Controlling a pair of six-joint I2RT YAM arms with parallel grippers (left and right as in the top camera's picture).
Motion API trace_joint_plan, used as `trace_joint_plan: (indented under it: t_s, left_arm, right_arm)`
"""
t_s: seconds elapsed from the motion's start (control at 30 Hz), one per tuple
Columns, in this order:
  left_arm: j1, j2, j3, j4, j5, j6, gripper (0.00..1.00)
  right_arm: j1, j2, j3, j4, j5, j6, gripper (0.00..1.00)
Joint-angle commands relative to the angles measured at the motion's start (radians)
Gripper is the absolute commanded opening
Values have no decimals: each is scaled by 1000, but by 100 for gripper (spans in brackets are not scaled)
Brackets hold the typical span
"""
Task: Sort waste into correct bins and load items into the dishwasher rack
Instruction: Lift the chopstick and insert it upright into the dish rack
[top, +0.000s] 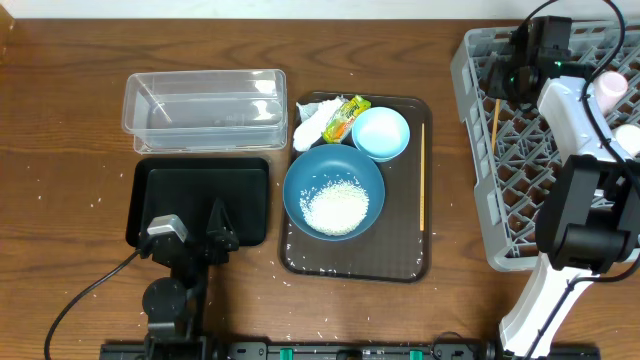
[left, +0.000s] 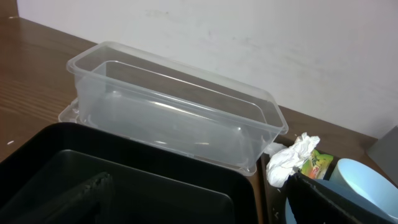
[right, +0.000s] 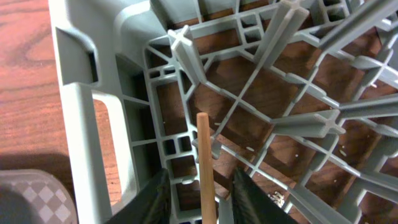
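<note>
**Overhead view.** The right pincer is seen at the upper right of the frame, over the left-hand cells of the dishwasher rack. The rack chopstick is set just below it in the picture, its long axis running up and down the frame. The tray chopstick is laid along the right edge of the serving tray, right of centre and parallel to that edge, so it lies lower and to the left of the right pincer. The right arm is judged much the nearer to it. The left pincer is placed at the lower left, over the black tray-bin, well apart from both sticks.

**Left wrist view.** The left pincer is shown spread wide, its dark fingers at the bottom corners, with nothing held. The clear tub is seen beyond the black tray-bin.

**Right wrist view.** The rack chopstick is seen rising from bottom centre between the fingers of the right pincer. A gap is visible on either side, so the jaws are read as apart and the stick as unclamped. Its far end is pointed into a rack cell, but whether it touches the lattice cannot be told.
</note>
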Motion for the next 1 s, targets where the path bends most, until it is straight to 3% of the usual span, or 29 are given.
trace_joint_plan:
  t_s: [0.0,0.13,0.5,0.67,0.8,0.97]
  left_arm:
    - [-5,-2,-18,-34,-8,9,91]
    - [-5,-2,-18,-34,-8,9,91]
    - [-5,-2,-18,-34,-8,9,91]
    - [-5,-2,-18,-34,-8,9,91]
    - [-5,-2,-18,-34,-8,9,91]
    - [-5,-2,-18,-34,-8,9,91]
  right_arm:
    - [6,0,3,-2,9,6,24]
    - [6,-9,14,-33,8,6,2]
    - [6,-97,37,-78,-36,-13,4]
    - [6,-101,37,-89,-59,-13,19]
    - [6,-101,37,-101,-74,-14,43]
    - [6,-110,41,-143,-132,-14,45]
